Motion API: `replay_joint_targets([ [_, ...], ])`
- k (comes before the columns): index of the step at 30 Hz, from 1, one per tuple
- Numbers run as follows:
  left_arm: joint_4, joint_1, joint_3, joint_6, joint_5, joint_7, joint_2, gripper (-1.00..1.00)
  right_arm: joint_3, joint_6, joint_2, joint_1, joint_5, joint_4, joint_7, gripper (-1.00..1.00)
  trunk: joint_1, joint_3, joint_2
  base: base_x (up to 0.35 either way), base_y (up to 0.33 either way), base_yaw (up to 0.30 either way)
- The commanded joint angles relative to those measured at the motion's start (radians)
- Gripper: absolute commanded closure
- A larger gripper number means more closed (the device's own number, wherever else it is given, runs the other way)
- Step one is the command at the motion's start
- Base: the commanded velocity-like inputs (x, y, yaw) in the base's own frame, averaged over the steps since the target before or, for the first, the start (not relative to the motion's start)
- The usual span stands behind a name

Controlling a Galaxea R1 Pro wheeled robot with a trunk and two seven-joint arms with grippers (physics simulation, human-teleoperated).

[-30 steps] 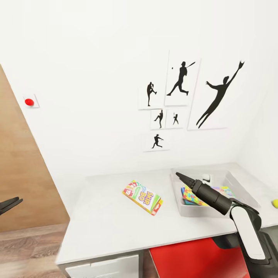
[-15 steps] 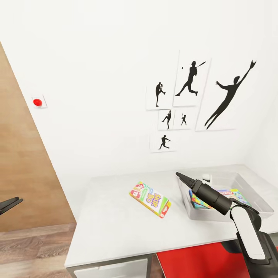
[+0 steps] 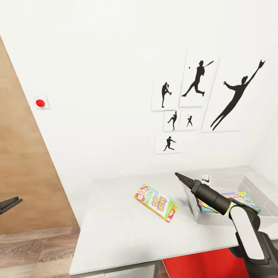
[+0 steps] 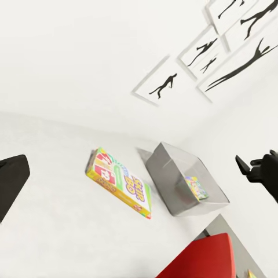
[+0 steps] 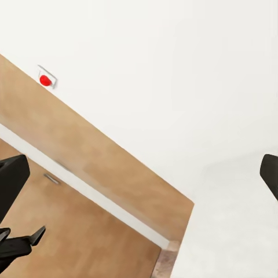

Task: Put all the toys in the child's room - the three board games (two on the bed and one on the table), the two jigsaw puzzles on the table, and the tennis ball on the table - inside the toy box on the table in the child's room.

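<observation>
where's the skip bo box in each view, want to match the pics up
Head view: the SKIP BO box lies flat on the table, centre of the picture, beside the toy box.
Left wrist view: the same box sits mid-frame, next to the toy box.
Right wrist view: not in it.
Shared landmark: the black silhouette pictures on the white wall.

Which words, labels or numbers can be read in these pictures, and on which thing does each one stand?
"SKIP BO": on the green-yellow board game lying flat on the table.
Lettering on the boxes inside the toy box: too small and blurred to read.
The wall pictures bear black athlete silhouettes, no words.
</observation>
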Motion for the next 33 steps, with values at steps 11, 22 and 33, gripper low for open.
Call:
replay_joint_targets([
  [11,-0.001,-0.001,-0.002,0.011,-0.001,-0.005,-0.001,-1.00,0.081,0.063,0.034,-0.100,0.018,0.002,-0.334,-1.00,0.001,-0.002,-0.002,0.011,0.011,0.000],
  [22,-0.001,-0.001,-0.004,0.011,-0.001,-0.005,-0.001,-1.00,0.162,0.175,0.198,-0.565,0.032,0.501,-0.857,-1.00,0.001,-0.002,-0.002,0.000,0.000,0.000],
  [33,0.000,-0.001,-0.006,0.011,-0.002,-0.005,-0.001,-1.00,0.218,-0.123,0.246,-0.900,0.123,1.191,-0.981,-1.00,0.001,-0.002,-0.002,0.002,0.001,0.000],
])
